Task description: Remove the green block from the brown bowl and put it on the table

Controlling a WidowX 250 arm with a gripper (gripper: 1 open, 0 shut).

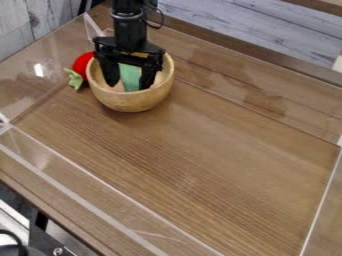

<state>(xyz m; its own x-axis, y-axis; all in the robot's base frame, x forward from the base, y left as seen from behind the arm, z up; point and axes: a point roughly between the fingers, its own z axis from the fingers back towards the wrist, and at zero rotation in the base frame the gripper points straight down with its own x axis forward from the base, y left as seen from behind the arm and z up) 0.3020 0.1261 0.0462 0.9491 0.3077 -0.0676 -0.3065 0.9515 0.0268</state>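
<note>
Loads of bare table [201, 150] inside the clear walls [160, 215], and my gripper [130, 70] hangs wide open straddling the green block [130, 76] in the brown bowl [131, 97].

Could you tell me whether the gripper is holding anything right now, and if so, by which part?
Nothing is held. The gripper is open, its fingers straddling the green block inside the brown bowl, not yet closed on it.
</note>
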